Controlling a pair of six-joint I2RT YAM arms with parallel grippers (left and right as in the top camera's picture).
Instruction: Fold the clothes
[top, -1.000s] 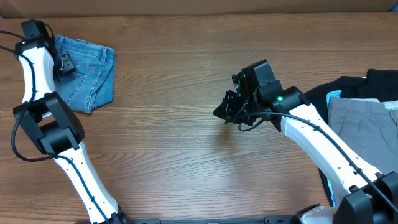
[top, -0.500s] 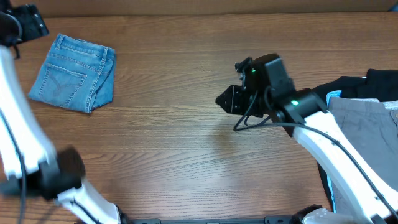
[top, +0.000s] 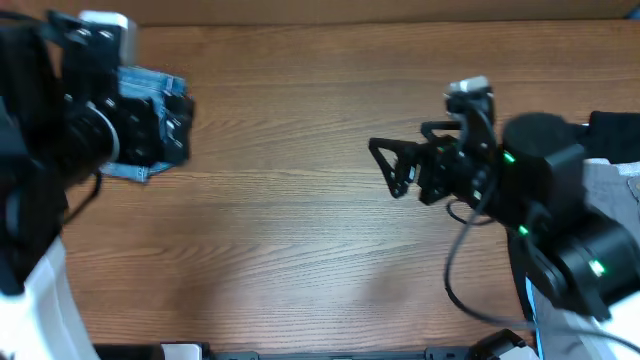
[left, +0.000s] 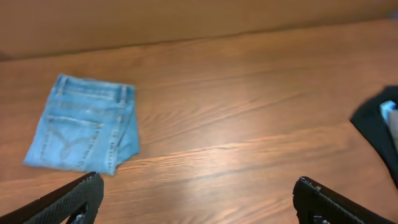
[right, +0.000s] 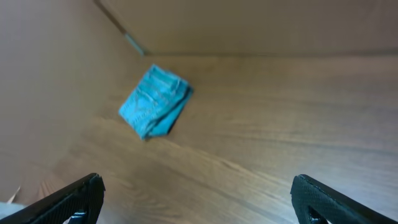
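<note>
My left pincer (left: 198, 186) is spread wide and holds nothing; only its two black fingertips (left: 81, 194) show at the bottom corners of the wrist view. The right pincer (right: 197, 186) is just as wide and bare.

From overhead the left arm is a big blur across the folded jeans (top: 150, 80), and I get only slivers of denim past it. Both wrist views give me the whole bundle.

In the left wrist view the jeans (left: 84, 127) lie on the bench (left: 249, 124), ahead and to the left of the pincer and well apart from it. The waistband is on the far edge, a back pocket faces up, and the fold runs down the right side. The bundle is nearly square, so I cannot call a long axis.

In the right wrist view it sits far ahead and to the left, turned cornerwise. A black garment (left: 376, 124) shows off to the right of the left pincer.
</note>
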